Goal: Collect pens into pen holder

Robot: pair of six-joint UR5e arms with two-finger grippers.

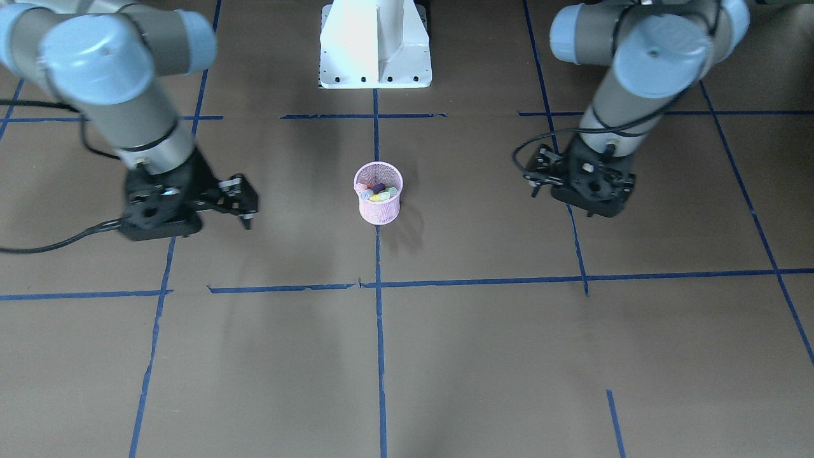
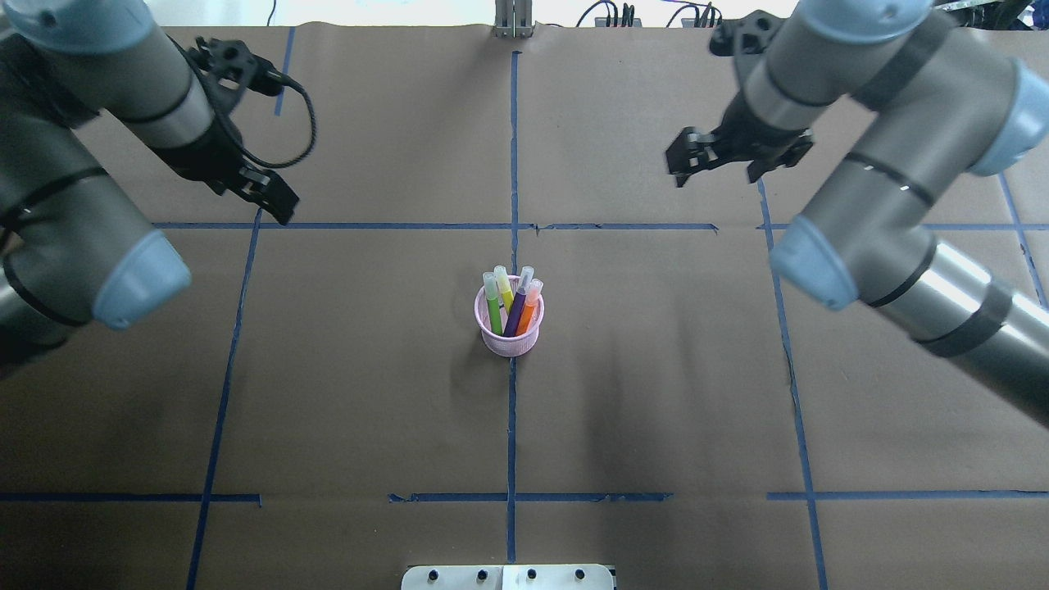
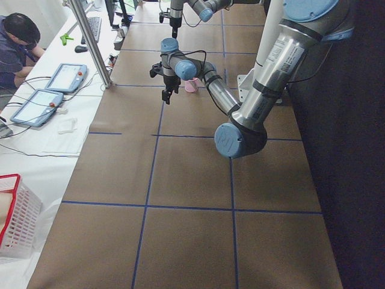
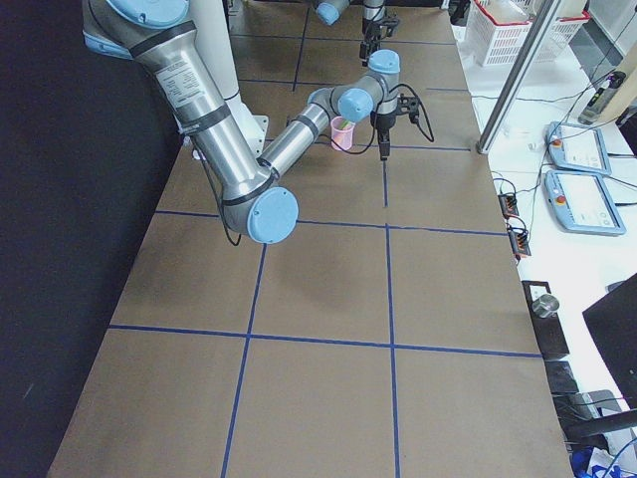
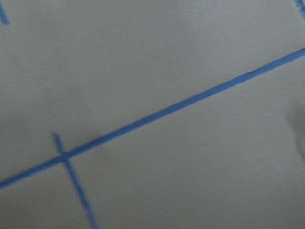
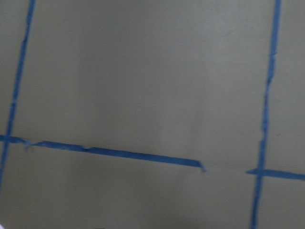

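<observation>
All pens (image 2: 516, 311) stand in the pink cup (image 2: 508, 342). My left fingers (image 2: 277, 203) and right fingers (image 2: 682, 164), gap unreadable, hang well clear. A careless inward swing could topple it.

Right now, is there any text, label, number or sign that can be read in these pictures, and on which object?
None can be read.
Mark on the left arm's blue joint cap: too blurred.
Tablet screens: too small.
Pens and pen holder: no print visible.
</observation>
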